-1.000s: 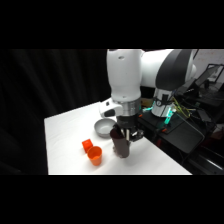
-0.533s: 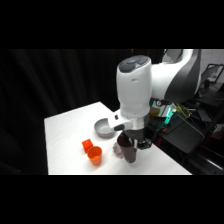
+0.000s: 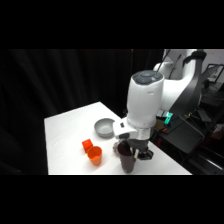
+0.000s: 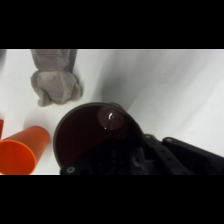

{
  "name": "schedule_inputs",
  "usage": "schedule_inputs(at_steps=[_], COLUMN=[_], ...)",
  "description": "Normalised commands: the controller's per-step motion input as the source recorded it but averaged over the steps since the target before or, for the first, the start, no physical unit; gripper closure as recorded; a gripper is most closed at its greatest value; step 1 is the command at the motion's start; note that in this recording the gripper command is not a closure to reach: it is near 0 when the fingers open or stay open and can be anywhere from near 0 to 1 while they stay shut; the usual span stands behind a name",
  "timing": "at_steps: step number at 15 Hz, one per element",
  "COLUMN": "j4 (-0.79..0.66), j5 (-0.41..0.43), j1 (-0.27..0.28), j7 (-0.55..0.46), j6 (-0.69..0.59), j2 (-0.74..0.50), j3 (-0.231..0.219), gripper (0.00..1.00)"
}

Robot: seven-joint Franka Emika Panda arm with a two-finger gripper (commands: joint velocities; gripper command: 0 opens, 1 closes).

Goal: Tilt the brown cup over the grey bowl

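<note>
White and matte, the counter (image 3: 65, 135) is stretching under dark curtains, its surface smooth and bare between the things. Nearest the front edge, the brown cup (image 3: 126, 159) is being held upright, a tall tapered tumbler of dark, slightly glossy material; the wrist view is looking down into its round open mouth (image 4: 92, 132), where a small glint is showing on the inside. The jaws (image 3: 131, 150) are coming down with it from above, with the black linkage pressing close against the cup's rim; they are appearing to grip the cup, though the fingers themselves are hidden behind the cup and linkage. Just beside the cup, toward the left edge, a small orange cup (image 3: 92, 152) of smooth plastic and a red-orange cube are sitting close together. Farther back, near the counter's far edge, the grey bowl (image 3: 104, 127) is resting, round, shallow and dull metallic, apart from the cup. In the wrist view a lumpy pale grey object (image 4: 56, 77) with a rough, cloth-like texture is lying beyond the cup.
</note>
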Motion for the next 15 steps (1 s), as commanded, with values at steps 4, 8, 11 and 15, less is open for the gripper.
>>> schedule_inputs(at_steps=[4, 8, 11, 15], j4=[-0.1, -0.01, 0.03, 0.03], j5=[-0.453, -0.196, 0.006, 0.11], j1=[0.251, 0.141, 0.016, -0.066], j7=[0.49, 0.24, -0.01, -0.15], j6=[0.28, 0.04, -0.08, -0.13], j2=[0.02, -0.05, -0.08, -0.14], j3=[-0.27, -0.136, 0.0, 0.051], gripper=[0.08, 0.0, 0.0, 0.0])
